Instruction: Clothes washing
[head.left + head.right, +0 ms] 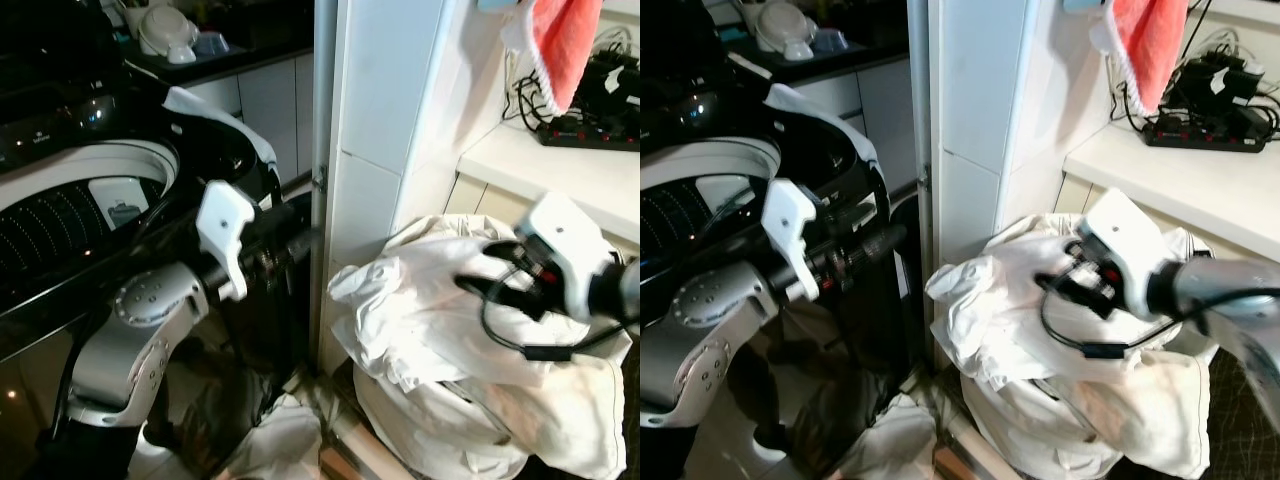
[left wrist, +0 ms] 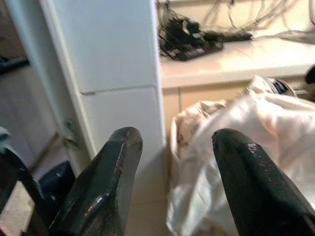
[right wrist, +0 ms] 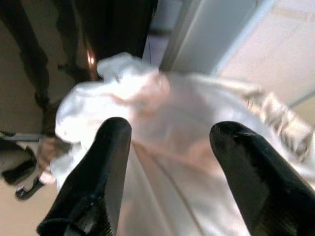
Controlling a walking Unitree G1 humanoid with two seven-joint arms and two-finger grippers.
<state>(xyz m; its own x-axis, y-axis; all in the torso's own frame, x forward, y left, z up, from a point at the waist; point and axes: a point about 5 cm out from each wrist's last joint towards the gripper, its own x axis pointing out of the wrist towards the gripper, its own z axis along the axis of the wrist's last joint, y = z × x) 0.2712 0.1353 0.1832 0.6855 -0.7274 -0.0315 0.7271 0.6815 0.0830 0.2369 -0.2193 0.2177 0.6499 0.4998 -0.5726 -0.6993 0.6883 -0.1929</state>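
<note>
Hovering with jaws spread and empty, right gripper [image 3: 165,172] directly over heaped white laundry [image 1: 440,330] beside the pillar [image 1: 375,120], nearer than left gripper [image 2: 172,182], likewise released, facing it from the washing machine [image 1: 90,200].

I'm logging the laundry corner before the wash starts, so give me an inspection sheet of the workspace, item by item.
Surface: floor with a pale cloth lying on it.
Job's things: washing machine with lid up; white laundry heaped in a bag.
Clutter: red towel hanging above the counter.
Grippers: right gripper over the laundry, jaws open; left gripper beside the washer, jaws open, holding nothing.
Cables: power strip with tangled leads on the counter.
Surroundings: white tiled pillar; white bowls on a far counter.
</note>
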